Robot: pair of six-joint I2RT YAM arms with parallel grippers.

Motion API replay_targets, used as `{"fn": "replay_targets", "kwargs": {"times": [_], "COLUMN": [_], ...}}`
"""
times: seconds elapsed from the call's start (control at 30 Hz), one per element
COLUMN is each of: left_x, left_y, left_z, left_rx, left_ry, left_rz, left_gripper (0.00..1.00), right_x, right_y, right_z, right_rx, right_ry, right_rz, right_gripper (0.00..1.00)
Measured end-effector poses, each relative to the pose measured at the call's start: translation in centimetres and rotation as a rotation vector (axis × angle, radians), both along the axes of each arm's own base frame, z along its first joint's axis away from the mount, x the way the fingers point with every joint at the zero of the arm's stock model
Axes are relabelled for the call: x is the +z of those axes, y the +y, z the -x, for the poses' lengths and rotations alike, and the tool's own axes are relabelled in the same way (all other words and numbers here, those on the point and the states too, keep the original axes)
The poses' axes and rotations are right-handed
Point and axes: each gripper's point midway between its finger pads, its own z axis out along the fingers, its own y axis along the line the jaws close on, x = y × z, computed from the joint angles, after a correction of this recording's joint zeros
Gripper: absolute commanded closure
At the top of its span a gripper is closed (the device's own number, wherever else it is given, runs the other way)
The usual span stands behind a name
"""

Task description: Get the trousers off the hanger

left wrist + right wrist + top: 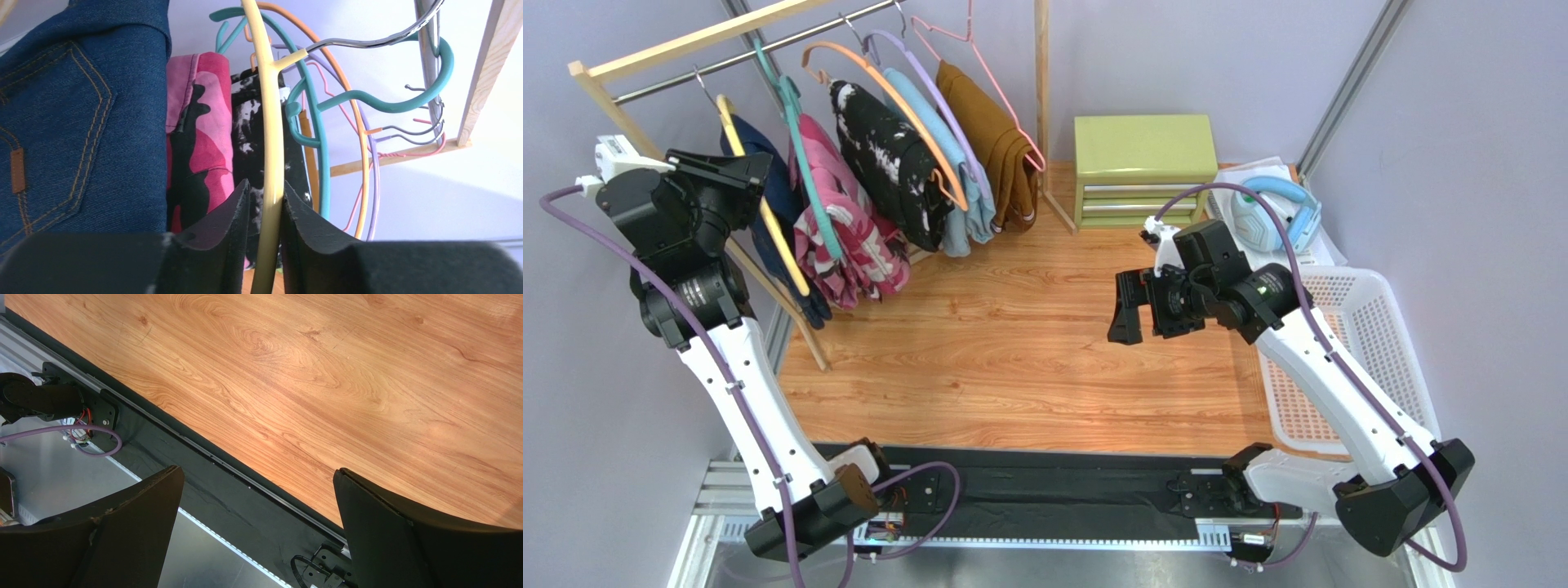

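Left hand (265,190) squeezes the yellow hanger (268,92) beside the blue trousers (73,122), and the right hand (258,478), spread wide, hangs above the bench (307,367).

The left gripper (265,199) has its fingers (228,223) closed on the yellow hanger (271,122), with blue trousers (73,110) and pink trousers (209,122) just beside it.

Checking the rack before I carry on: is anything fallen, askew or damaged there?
Nothing stands out. No clothes lie on the table below the rail. The left gripper is shut on the yellow hanger carrying the navy trousers.
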Motion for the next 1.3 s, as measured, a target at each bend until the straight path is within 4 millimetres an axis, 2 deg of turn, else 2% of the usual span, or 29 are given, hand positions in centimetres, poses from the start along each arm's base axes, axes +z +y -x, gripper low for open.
{"fn": "replay_targets", "kwargs": {"times": [0.07,0.2,0.87,1.3], "left_x": [0.1,0.7,-0.6,1.3], "left_y": [-0.1,-0.2,-0.3,-0.6], "left_z": [-0.3,-0.6,-2.1,-2.0], "left_rx": [-0.016,-0.039,-0.133,-0.138], "left_ry": [-0.018,-0.052,-0.18,-0.26], "left_rz": [-0.007,-0.046,-0.353,-0.41], "left_gripper": [0.81,1.0,1.0,1.0], "right_x": [0.0,0.0,-0.6,-0.6], "right_y": [-0.1,-0.1,0.0,0.1], "right_z": [-0.1,-0.1,-1.1,-1.2], "right_rx": [0.001,0.005,0.025,0.035], "right_ry": [-0.001,-0.002,0.005,0.003], "right_rz": [0.0,-0.004,-0.023,-0.031], "right_gripper": [0.0,0.0,0.0,0.0]}}
